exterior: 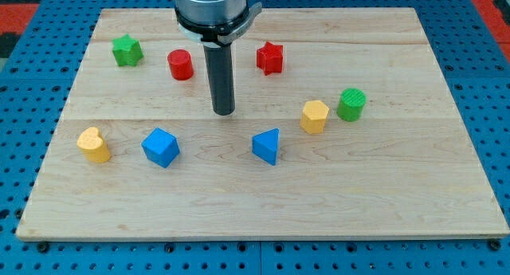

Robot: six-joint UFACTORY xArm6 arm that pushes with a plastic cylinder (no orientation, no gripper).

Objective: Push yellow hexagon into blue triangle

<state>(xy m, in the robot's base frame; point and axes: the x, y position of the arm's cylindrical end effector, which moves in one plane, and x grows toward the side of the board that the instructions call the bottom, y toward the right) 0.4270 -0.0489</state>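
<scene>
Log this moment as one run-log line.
tip: mid-board, touching nothing | yellow hexagon: right of tip, beside green cylinder | blue triangle: apart from hexagon | push: not begun

A robotics lab bench, seen from above: a pale wooden board (263, 203) rests on a blue perforated mounting plate (24, 131) dotted with evenly spaced holes, small coloured plastic blocks lie scattered across the wood, and a dark metal robot rod (222, 72) hangs over it

green star (126, 50) top left | red cylinder (181, 64) | red star (270, 58) | green cylinder (351, 104) right | yellow heart (93, 144) | blue cube (161, 147) | wooden tabletop (382, 195)
</scene>
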